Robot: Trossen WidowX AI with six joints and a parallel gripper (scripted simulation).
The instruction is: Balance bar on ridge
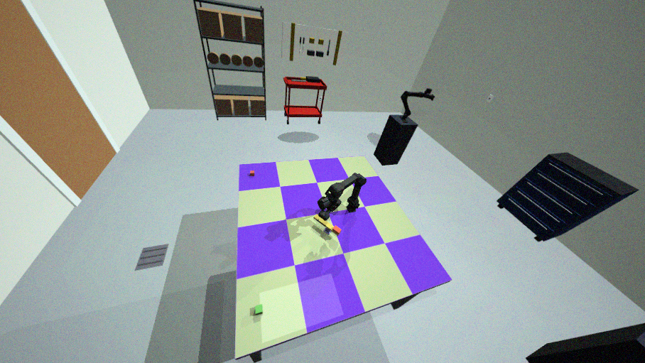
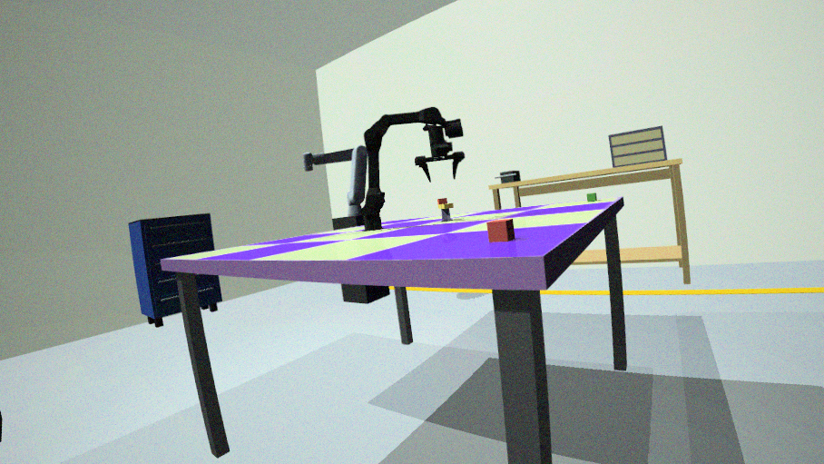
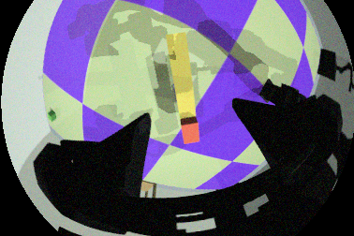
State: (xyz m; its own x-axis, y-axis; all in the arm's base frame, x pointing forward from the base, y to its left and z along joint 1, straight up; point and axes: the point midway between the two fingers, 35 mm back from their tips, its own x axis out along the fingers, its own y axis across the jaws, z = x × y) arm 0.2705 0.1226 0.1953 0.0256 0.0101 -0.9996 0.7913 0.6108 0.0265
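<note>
The yellow bar (image 1: pixel 322 221) (image 2: pixel 448 206) (image 3: pixel 183 78) lies across the top of the small grey-blue ridge (image 1: pixel 327 231) (image 2: pixel 445 215). A red-orange block (image 1: pixel 337 230) (image 2: pixel 441 200) (image 3: pixel 190 133) sits at one end of the bar. Its shadow lies apart from it on the table (image 1: pixel 387 263) (image 2: pixel 358 271), and both ends look clear of the top. The bar looks about level, but the exterior camera sees it nearly end-on, so a slight tilt is hard to tell. My gripper (image 2: pixel 442 180) (image 3: pixel 192 110) is wide open and empty above the bar, not touching it.
A red cube (image 1: pixel 251 173) (image 2: pixel 500 230) stands near one table corner. A green cube (image 1: pixel 258 309) (image 2: pixel 592 196) (image 3: pixel 51 115) stands near another corner. My arm's base stands on the table beside the ridge.
</note>
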